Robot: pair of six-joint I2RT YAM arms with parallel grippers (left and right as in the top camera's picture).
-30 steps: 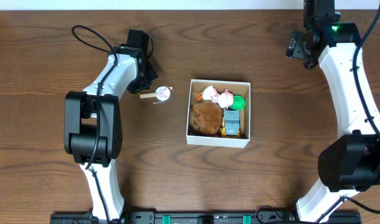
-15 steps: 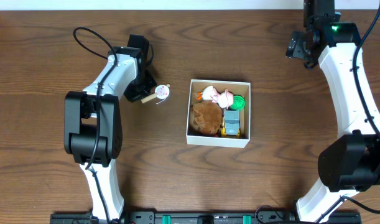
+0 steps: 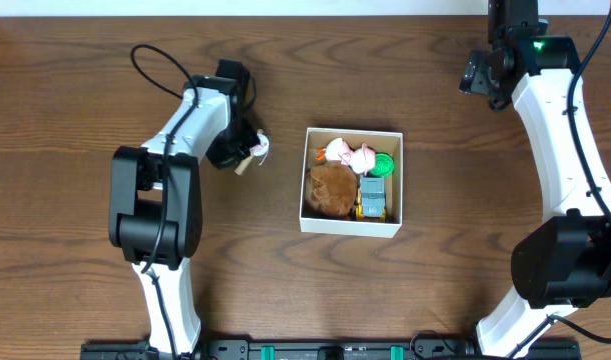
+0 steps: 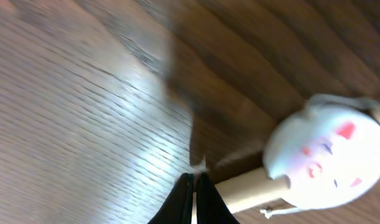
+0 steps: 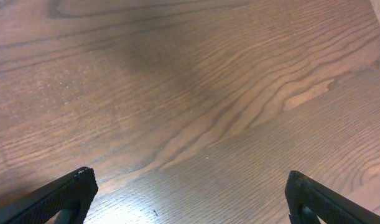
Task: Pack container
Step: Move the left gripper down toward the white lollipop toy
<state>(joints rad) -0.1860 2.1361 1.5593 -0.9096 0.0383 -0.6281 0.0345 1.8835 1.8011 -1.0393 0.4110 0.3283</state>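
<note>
White cardboard container (image 3: 351, 227) sits at centre overhead, the toys (image 3: 332, 188) inside crowded and hard to separate. The left gripper (image 3: 235, 156) partly covers a stick toy (image 3: 260, 146).

Left wrist, blurred: fingertips (image 4: 185, 198) pressed together, the stick's end hidden behind them.

Right wrist: right gripper (image 5: 190, 196) spread wide, its fingers cropped at the corners.

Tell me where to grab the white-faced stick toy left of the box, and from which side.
I'd grip the wooden handle, not the round head. The toy lies flat on the table, so come from above with the jaws across the stick. The left gripper is shut beside the handle, so open it first.
</note>
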